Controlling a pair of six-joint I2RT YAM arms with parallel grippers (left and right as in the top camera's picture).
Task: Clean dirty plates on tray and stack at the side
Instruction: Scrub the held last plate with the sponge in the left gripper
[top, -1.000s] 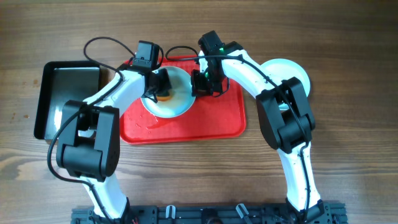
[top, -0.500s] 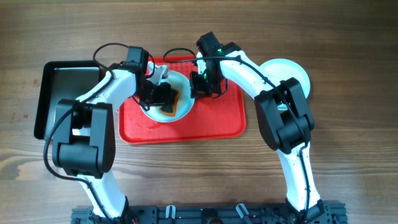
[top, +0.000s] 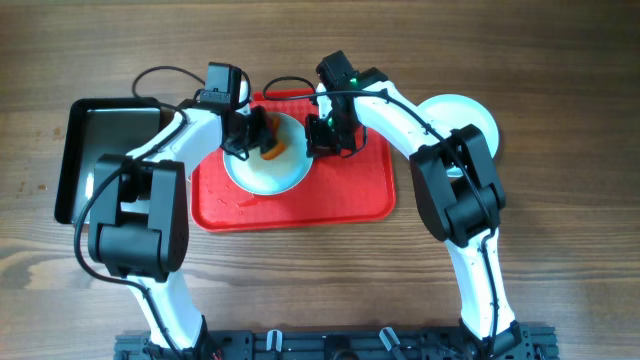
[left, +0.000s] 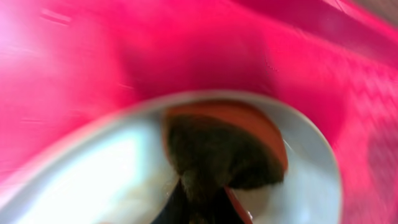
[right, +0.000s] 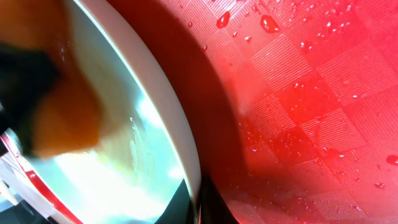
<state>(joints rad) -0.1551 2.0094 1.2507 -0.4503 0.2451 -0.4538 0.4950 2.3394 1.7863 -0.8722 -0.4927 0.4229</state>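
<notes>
- The tray (top: 350, 195) lies in the middle of the table (top: 560, 200), and one plate (top: 265, 172) sits on its left half.
- The left gripper (top: 252, 135) is over the far rim of this plate, clenched on an orange sponge (top: 272, 150) that touches the plate's inside.
- The left wrist view is strongly blurred. Only the sponge, dark in its middle, the pale curve of the plate and the red around it can be made out.
- The right gripper (top: 322, 138) is clamped on the right rim of the same plate. In the right wrist view the rim runs down between the dark fingers, which the lower edge cuts off.
- Water drops (right: 270, 25) lie on the checked tray floor beside the plate.
- A second plate (top: 478, 112) rests on the table right of the tray, partly covered by the right arm. Whether more plates lie under it I cannot tell.
- A black pan (top: 105, 140) stands left of the tray, partly hidden by the left arm.
</notes>
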